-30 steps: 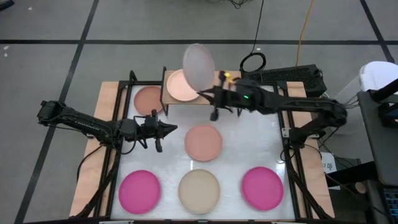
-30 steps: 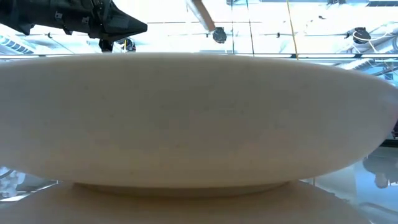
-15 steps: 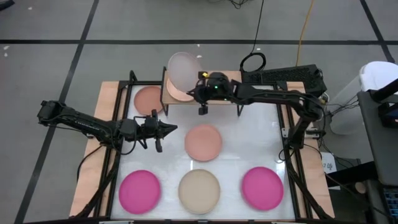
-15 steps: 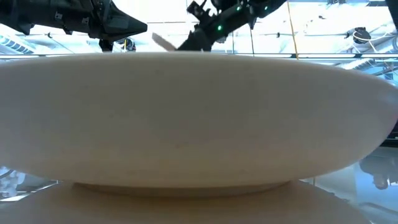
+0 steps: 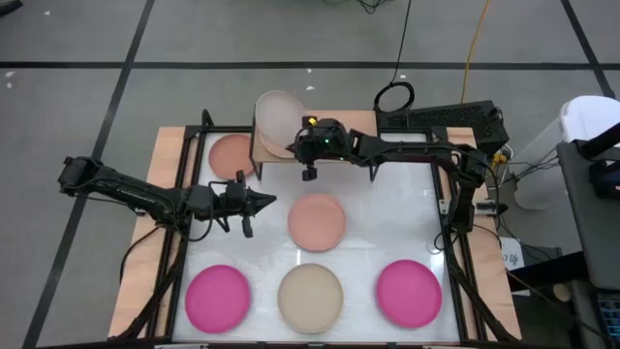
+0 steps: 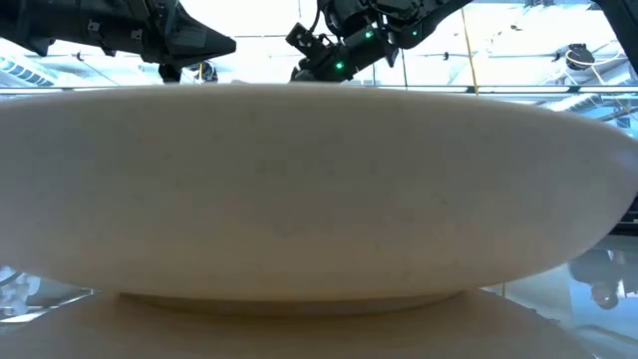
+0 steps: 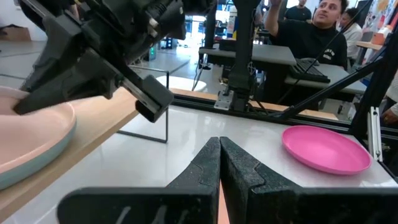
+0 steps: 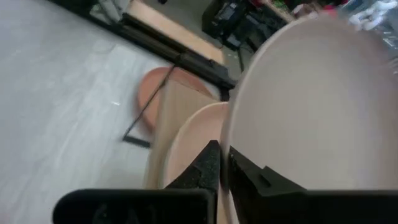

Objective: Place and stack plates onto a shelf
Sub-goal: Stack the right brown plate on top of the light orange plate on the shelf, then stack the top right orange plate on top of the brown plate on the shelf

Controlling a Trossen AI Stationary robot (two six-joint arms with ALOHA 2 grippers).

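Observation:
My right gripper (image 5: 298,145) is over the shelf (image 5: 315,155) at the table's far edge, shut on a pale pink plate (image 5: 275,120). A peach plate (image 8: 186,149) lies flat on the shelf's wooden top (image 8: 166,121) below it; a pale teal rim (image 7: 37,171) shows under that plate. A brownish-red plate (image 5: 231,153) lies on the table left of the shelf. My left gripper (image 5: 262,201) is shut and empty above the table's left middle; its shut fingers show in the left wrist view (image 7: 219,163). My right gripper pinches the pale plate's rim (image 8: 231,146) between its two fingers, on the plate's right side. The fingers come from the table's right, about level. The plate is tilted, its far-left side raised, above the peach plate; whether it touches that plate I cannot tell.
On the white tabletop lie a peach plate (image 5: 317,221) in the middle and, along the near edge, a magenta plate (image 5: 217,299), a beige plate (image 5: 310,296) that fills the low view (image 6: 319,189), and a second magenta plate (image 5: 408,293). People sit beyond the table (image 7: 311,31).
My right gripper has gone toward the table's left and down toward the shelf with the pale plate. The plate has tipped from steeply tilted toward flatter and now stands over the peach plate on the shelf.

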